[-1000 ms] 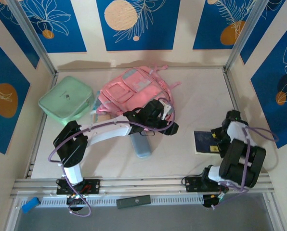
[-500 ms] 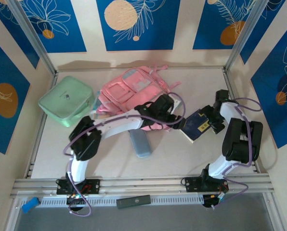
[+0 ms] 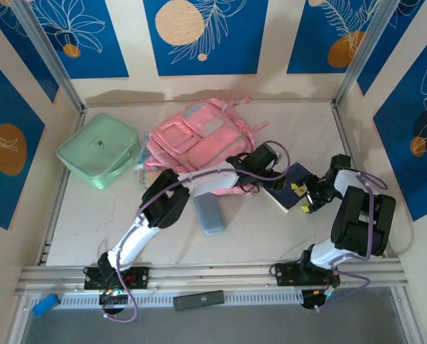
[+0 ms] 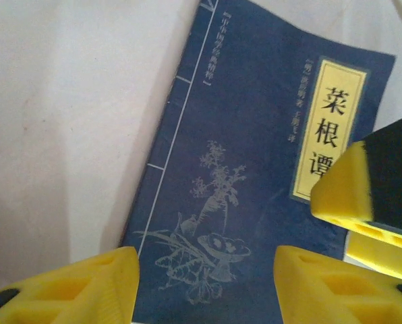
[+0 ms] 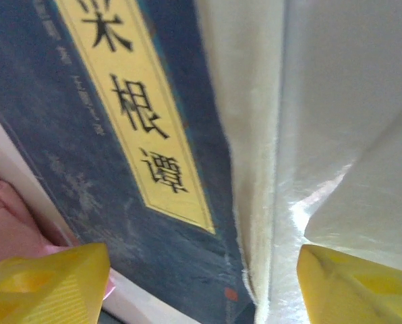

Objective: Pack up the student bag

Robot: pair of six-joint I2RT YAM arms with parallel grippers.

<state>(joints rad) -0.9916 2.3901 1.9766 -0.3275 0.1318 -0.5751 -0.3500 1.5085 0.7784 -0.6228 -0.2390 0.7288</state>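
The student bag, a soft pink backpack with grey-blue patches, lies flat and pocket-side up at the back centre of the table. Its long axis runs on a slant from the near left toward the far right, where its pink straps and a loop trail out toward the back wall. A mint green case sits just beside it on the left, and a grey-blue pouch lies just in front of it. The left arm stretches across the bag's near edge to a dark blue book with a yellow title label, which rests to the right of the bag. The left gripper hangs over the cover with its yellow fingers apart, clamped on nothing. The right gripper meets the book from the other side with its fingers spread and the pale page edge between them; whether they press on the book cannot be made out. The tabletop is pale and faintly marbled, framed by aluminium rails, with a flat black bar on the near rail. Cream walls carry blue panels with white leaf drawings and orange discs.
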